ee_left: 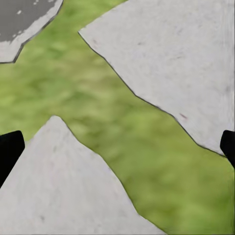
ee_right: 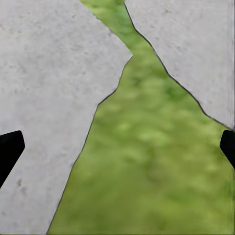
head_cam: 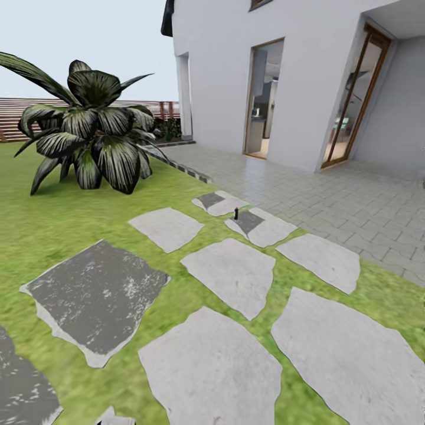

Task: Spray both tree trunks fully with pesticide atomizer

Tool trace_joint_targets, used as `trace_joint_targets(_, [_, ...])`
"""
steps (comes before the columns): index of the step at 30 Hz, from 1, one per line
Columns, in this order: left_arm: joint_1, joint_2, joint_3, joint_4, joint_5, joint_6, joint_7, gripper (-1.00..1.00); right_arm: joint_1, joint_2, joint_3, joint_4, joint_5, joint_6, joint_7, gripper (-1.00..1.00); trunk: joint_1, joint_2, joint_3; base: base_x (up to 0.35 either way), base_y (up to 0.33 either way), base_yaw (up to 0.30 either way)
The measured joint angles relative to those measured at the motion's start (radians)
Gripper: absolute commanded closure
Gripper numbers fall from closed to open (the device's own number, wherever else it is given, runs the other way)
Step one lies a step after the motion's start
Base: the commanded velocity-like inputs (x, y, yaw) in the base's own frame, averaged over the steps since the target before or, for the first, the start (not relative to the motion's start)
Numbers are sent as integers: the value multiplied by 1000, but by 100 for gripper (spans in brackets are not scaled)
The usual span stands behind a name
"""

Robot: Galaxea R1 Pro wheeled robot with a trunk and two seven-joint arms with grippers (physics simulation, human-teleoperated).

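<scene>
Lawn [head_cam: 53, 218] with flagstones [head_cam: 233, 274] beside a white house [head_cam: 295, 77]. Far ahead, atomizer [head_cam: 236, 212] upright on a slab. Best to roll closer, stop short, then reach low. Wrist views add close ground: left hand [ee_left: 117, 149] and right hand [ee_right: 117, 149] both spread wide, empty, over stone and grass.

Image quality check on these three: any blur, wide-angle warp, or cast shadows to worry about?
Head view: house walls lean, so wide-angle warp; flat even light, no clear cast shadows; the pesticide atomizer is a tiny dark speck on a stepping stone. Left wrist view: soft, blurry grass, left hand fingertips at the frame edges. Right wrist view: same softness, right hand likewise.
</scene>
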Motion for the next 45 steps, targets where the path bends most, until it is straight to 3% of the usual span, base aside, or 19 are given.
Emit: trace_joint_targets(45, [0, 0, 0, 0, 0, 1, 0, -100, 0, 0, 0, 1, 1, 0, 0, -100, 0, 0, -1, 316, -121, -3])
